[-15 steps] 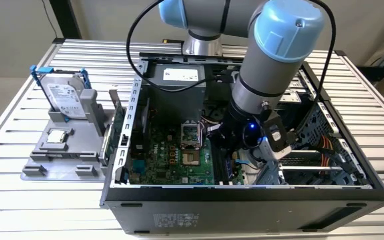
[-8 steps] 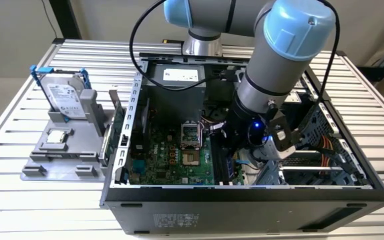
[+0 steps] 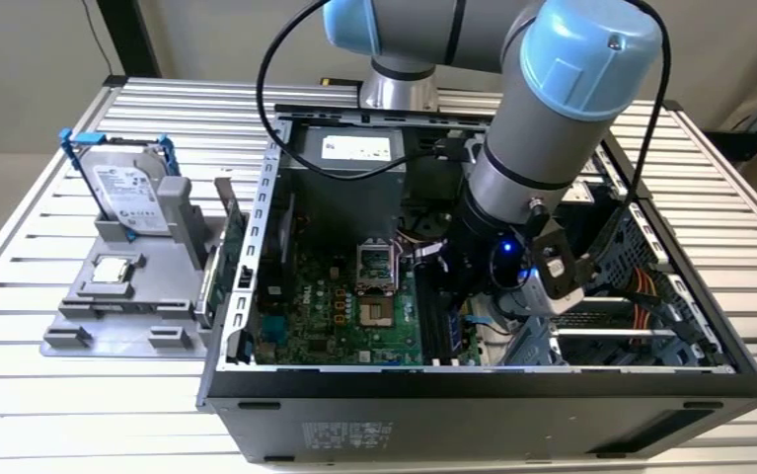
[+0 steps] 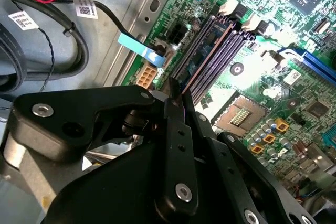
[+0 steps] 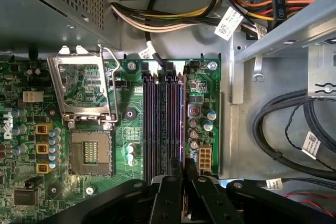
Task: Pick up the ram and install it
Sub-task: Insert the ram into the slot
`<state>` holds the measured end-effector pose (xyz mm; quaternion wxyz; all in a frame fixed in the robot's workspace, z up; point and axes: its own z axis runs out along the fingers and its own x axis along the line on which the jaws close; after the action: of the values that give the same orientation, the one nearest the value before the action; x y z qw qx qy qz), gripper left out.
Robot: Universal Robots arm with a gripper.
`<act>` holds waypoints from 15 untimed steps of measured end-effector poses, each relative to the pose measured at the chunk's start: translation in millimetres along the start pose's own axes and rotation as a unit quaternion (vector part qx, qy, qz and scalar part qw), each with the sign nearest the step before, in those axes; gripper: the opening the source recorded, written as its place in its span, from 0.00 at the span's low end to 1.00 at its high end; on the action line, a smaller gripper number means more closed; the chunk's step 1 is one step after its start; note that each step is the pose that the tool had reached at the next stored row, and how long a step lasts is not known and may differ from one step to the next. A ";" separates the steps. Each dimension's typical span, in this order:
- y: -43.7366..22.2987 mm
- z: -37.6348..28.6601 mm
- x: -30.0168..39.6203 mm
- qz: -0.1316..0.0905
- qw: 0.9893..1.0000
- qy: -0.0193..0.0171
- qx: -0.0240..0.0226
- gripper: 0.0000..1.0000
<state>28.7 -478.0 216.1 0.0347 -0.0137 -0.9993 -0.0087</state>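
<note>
Tool (image 3: 447,296) reaches down inside the open computer case (image 3: 484,380), right of centre in the exterior view, above the motherboard (image 5: 131,77). It is clenched edge-on on the thin ram (image 5: 184,167), just over the memory slots (image 5: 157,119).

A robotics lab: slatted aluminium bench (image 3: 36,247) (open computer case (image 3: 484,415) on top).

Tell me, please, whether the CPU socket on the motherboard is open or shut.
Open. In the first wrist view the metal retention frame is swung back off the CPU socket, whose contact grid lies bare.
</note>
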 end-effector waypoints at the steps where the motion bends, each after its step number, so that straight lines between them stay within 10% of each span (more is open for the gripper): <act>1: 0.0 0.1 0.0 0.000 1.000 0.000 0.000 0.00; 15: -0.3 2.5 0.5 -0.005 1.000 0.000 0.000 0.00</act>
<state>27.9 -478.3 213.6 0.0348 -0.0087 -0.9993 -0.0085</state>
